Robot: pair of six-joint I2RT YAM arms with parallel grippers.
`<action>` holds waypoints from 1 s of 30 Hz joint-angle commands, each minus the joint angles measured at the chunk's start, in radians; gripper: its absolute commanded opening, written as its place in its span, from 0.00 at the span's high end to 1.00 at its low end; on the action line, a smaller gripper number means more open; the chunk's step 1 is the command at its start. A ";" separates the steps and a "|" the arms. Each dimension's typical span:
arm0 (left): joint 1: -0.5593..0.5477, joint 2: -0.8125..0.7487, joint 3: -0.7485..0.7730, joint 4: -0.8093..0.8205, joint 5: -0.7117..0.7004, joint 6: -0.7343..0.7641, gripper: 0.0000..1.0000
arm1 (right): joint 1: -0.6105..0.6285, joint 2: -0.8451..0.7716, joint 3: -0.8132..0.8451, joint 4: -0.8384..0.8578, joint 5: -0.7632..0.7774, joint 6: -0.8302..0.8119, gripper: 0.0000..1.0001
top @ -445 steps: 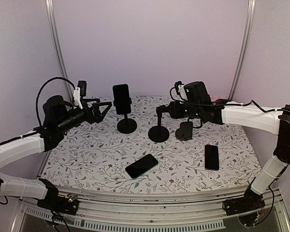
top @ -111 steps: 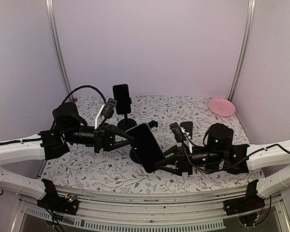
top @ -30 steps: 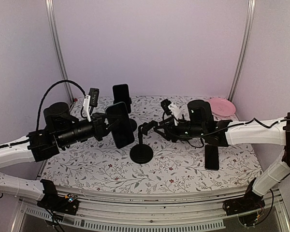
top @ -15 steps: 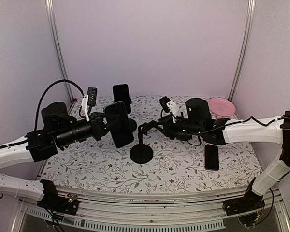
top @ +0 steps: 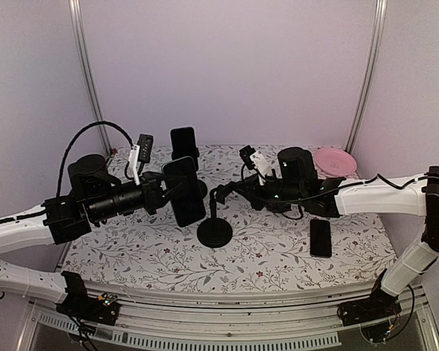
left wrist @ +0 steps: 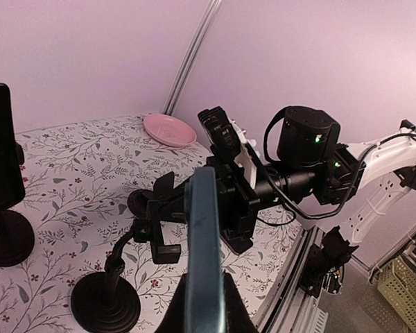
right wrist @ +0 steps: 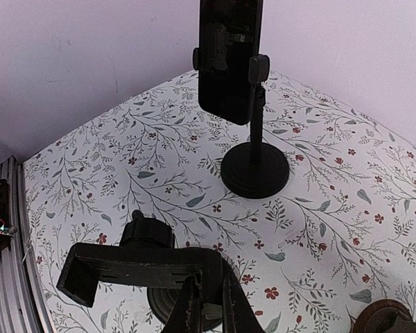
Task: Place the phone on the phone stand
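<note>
A dark phone (top: 184,191) hangs upright above the table with my left gripper (top: 173,191) shut on its middle. In the left wrist view the phone (left wrist: 202,236) shows edge-on between the fingers of the left gripper (left wrist: 202,313). Just right of it stands the empty phone stand (top: 214,231), its clamp head (left wrist: 159,220) facing the phone with a small gap. My right gripper (top: 231,191) is shut on the back of that clamp head (right wrist: 135,272); in its own view the right gripper (right wrist: 209,280) pinches the bracket.
A second stand (top: 192,189) at the back holds another phone (top: 184,148), also seen as the clamped phone (right wrist: 229,59). A loose phone (top: 320,237) lies flat at the right. A pink plate (top: 331,161) sits at the back right corner.
My right gripper has shut onto the stand's clamp head. The left arm has carried the phone slightly rightward, closer to the stand.
</note>
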 commanded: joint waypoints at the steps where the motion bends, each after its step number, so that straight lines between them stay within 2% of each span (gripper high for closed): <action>1: -0.001 0.025 0.035 0.114 0.068 0.005 1.00 | 0.046 -0.025 0.043 -0.063 0.125 0.079 0.98; 4: 0.000 0.059 0.039 0.170 0.118 0.019 1.00 | 0.107 -0.044 0.059 -0.115 0.229 0.143 0.98; 10: 0.000 0.161 0.035 0.366 0.247 0.048 1.00 | 0.177 -0.071 0.099 -0.186 0.289 0.313 0.98; 16: 0.000 0.304 0.079 0.543 0.431 0.090 1.00 | 0.184 -0.086 0.102 -0.159 0.187 0.401 0.98; 23: 0.026 0.432 0.086 0.743 0.576 0.078 1.00 | 0.186 -0.120 0.092 -0.114 0.105 0.433 0.98; 30: 0.072 0.533 0.119 0.838 0.708 0.034 1.00 | 0.188 -0.188 0.016 -0.005 0.010 0.404 0.98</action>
